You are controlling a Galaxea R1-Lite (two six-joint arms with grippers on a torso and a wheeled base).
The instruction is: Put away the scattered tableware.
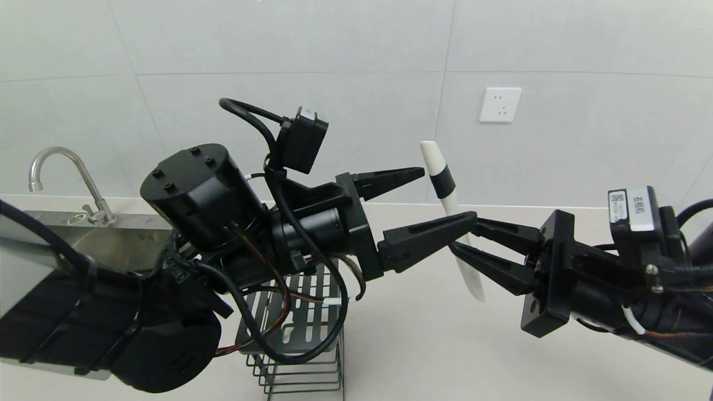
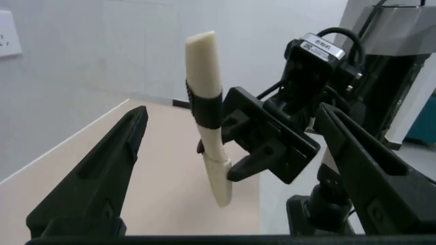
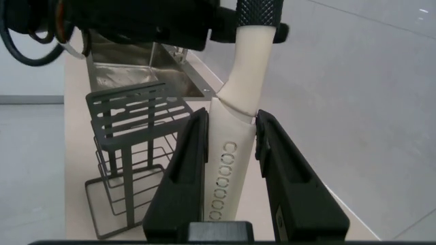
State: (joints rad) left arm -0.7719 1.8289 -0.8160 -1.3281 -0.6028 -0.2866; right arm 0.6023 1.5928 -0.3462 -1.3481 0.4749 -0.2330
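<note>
R gripper (image 1: pixel 467 236) was clamped on the white utensil (image 1: pixel 440 181), both held in the air well above the counter (image 1: pixel 445 334). The grip sat on the lower, perforated half (sheath or blade part, couldn't tell which). In the R wrist view the pads (image 3: pixel 192 153) pressed it from either side. Long axis was near upright, w/ the top end and its black band tipped a bit toward the robot's left.

L gripper (image 1: pixel 448 195) was wide open w/ the utensil standing between its jaws. The jaws straddled the upper half, approx. at and just under the black band, i.e. above the R grip. L wrist view showed gaps on both sides of the handle, so no contact as far as I could tell. The L jaws' closing line ran across the long axis, not along it, which suits closing on it.

L arm was stretched out roughly level from the robot's left, wrist pointing right. R arm sat lower on the right, wrist pointing left and slightly up, so the grippers faced nose to nose.

Wire rack (image 1: pixel 301 323) stood on the counter below the L arm, near the sink (image 1: pixel 111 239), so the L arm was the nearer one to it. Looked like a hand-over, R to L. L would need to close on the handle before R lets go, else it drops.
</note>
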